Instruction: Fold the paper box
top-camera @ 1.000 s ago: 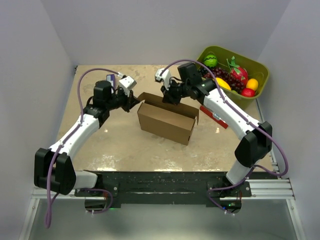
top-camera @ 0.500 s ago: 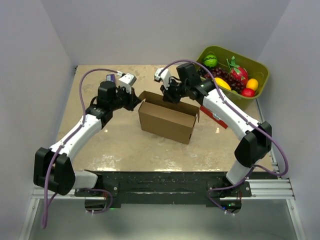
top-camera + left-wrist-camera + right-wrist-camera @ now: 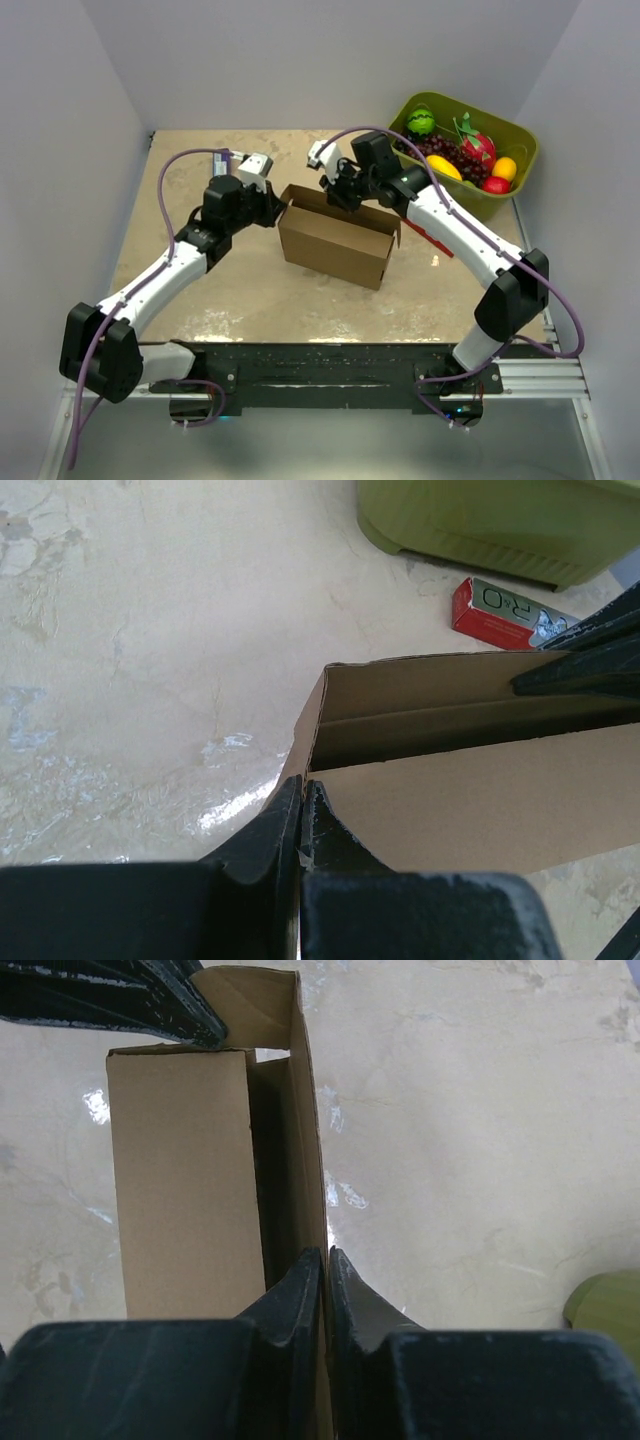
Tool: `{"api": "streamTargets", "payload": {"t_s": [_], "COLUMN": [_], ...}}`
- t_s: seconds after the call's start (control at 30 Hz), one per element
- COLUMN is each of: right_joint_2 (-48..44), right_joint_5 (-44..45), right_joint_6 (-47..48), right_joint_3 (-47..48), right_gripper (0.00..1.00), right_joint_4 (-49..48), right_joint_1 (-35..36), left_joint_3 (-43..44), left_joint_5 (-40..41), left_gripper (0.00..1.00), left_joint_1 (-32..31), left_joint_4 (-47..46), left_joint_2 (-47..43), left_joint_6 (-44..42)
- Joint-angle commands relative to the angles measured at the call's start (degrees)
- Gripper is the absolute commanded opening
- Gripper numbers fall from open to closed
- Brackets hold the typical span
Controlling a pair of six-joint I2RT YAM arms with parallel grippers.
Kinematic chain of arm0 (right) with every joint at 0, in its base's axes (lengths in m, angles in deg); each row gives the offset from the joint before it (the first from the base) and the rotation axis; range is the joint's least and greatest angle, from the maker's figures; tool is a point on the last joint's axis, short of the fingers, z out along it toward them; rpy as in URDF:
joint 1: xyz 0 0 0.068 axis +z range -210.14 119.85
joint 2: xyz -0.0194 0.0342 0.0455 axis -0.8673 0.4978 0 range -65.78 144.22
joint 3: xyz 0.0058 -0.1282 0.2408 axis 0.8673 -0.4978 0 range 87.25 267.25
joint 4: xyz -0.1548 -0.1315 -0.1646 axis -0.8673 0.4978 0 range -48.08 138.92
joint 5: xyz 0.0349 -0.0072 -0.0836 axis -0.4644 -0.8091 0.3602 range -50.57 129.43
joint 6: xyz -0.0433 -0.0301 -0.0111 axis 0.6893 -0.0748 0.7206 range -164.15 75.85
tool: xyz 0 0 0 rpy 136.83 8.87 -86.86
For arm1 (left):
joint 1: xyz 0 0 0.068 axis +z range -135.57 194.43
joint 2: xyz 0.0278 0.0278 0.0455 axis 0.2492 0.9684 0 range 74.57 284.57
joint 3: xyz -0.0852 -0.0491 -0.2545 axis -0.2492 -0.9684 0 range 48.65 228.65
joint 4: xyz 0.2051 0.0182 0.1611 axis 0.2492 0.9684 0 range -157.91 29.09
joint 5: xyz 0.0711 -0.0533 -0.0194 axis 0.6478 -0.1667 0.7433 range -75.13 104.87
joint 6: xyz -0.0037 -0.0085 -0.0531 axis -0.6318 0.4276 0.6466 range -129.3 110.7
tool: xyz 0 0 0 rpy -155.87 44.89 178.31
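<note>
- Where the top camera looks down on the tan table, the paper box stands near the middle, between the two arms. Its long axis runs from far left to near right.
- Box form: plain brown cardboard, partly erected. The long front wall stands upright and the top is mostly covered by a panel, with a gap along the rear. The left wrist view shows a crease line along the inside of the rear wall.
- Box left end: a flap juts out past the corner toward the left arm.
- Left gripper: clamped on the thin cardboard edge at the left end of the box. Both fingers are pressed together with the sheet between them.
- Right gripper: nipping the top edge of the upright rear wall, with one finger on each side of the sheet and almost no gap.
- Gripper relation: both work at the far side of the box and are near each other. The left fingers show at the upper left of the right wrist view, against the end flap. The right fingers show at the right edge of the left wrist view, over the rear wall.
- Red carton: lies flat on the table beyond the box, between the box and the bin. It appears apart from both.
- Olive-green bin: sits in the far right corner of the table, well apart from the box. It holds assorted fruit, including dark grapes and green, red and yellow pieces.
</note>
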Motion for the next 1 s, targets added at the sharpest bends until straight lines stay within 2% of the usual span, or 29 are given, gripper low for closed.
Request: {"api": "streamTargets", "payload": {"t_s": [0.0,0.03,0.1,0.13,0.23,0.3,0.4,0.97], "right_joint_2": [-2.3,-3.0,-3.4,-3.8,-4.0,-4.3,-5.1,-2.8], "right_joint_5": [-0.2,-0.6,-2.4,-3.2,-5.9,-6.1,-5.6,6.2], "right_joint_6": [-1.0,-1.3,-2.1,-2.4,-3.4,-4.1,-5.2,-4.3], "right_joint_3": [-0.4,-0.7,-1.0,-0.9,-0.7,-1.1,-2.0,-4.4], "right_gripper": [0.18,0.27,0.39,0.52,0.69,0.74,0.99,0.99], "right_joint_4": [-1.2,-1.7,-1.9,-1.3,0.2,0.7,1.0,4.8], "right_joint_1": [0.1,0.0,0.1,0.1,0.1,0.3,0.7,7.8], "left_joint_3": [-2.2,-2.8,-3.4,-3.6,-3.9,-4.0,-3.9,-1.8], "left_joint_5": [0.8,1.2,1.8,1.9,2.2,2.4,3.6,5.7], "left_gripper": [0.00,0.00,0.00,0.00,0.00,0.00,0.00,0.00], "left_joint_1": [-1.4,-1.7,-2.0,-2.1,-2.4,-2.6,-3.1,-4.6], "left_joint_4": [0.2,0.2,0.0,-0.1,0.2,0.2,0.6,2.8], "left_joint_2": [-1.4,-1.6,-2.3,-2.3,-2.3,-2.1,-2.1,-0.1], "left_joint_6": [3.3,3.4,3.3,3.3,3.2,3.1,2.8,2.3]}}
